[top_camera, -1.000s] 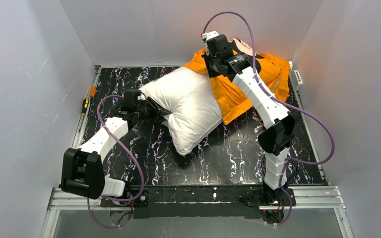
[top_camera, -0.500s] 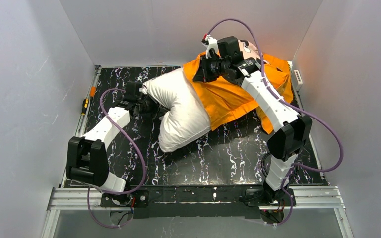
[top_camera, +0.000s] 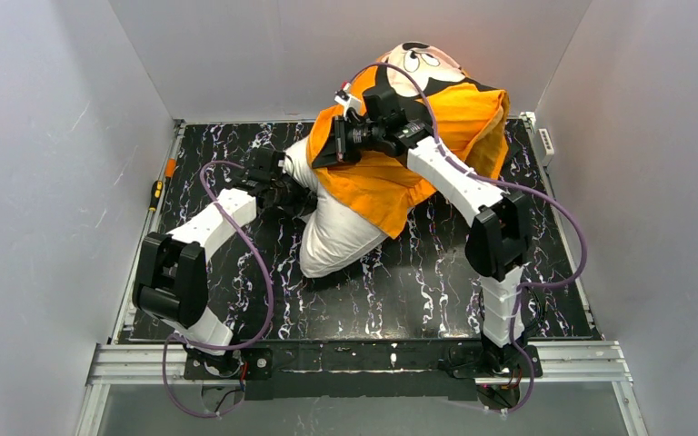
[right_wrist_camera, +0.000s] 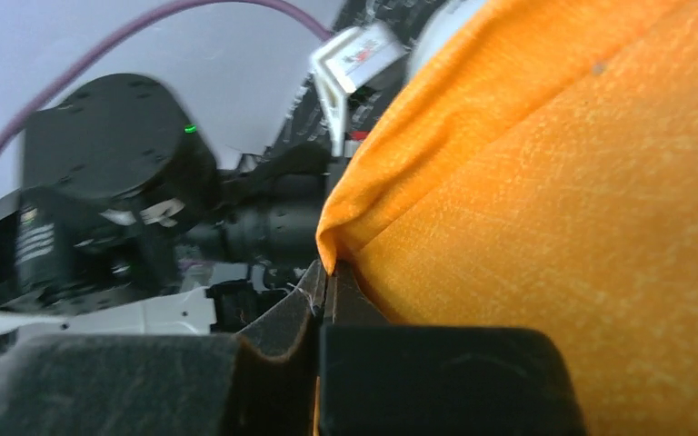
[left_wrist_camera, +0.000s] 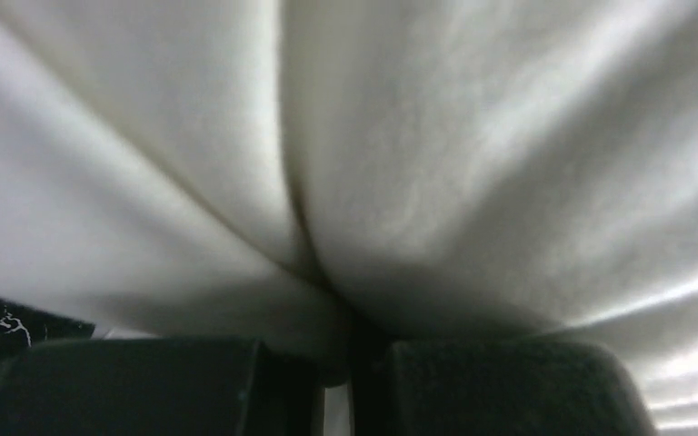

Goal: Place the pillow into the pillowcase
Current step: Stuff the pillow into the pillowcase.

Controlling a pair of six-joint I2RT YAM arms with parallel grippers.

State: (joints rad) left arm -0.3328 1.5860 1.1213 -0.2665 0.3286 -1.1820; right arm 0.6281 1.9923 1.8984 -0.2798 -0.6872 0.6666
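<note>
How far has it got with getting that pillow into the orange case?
Roughly half done. The far part of the pillow is already inside the case, which bulges at the back. In hand: the left jaws are shut on the pillow's bare white part, the right jaws on the case's edge. Left: the near white end sticks out and needs covering.

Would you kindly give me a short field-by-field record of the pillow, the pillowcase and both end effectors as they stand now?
pillow: off-white, far part inside the case, near end sticking out onto the table
pillowcase: orange, Mickey face at its far end, covering the pillow's far part
left end effector: shut on pillow fabric
right end effector: shut on the pillowcase's edge
table surface: black, marbled
</note>
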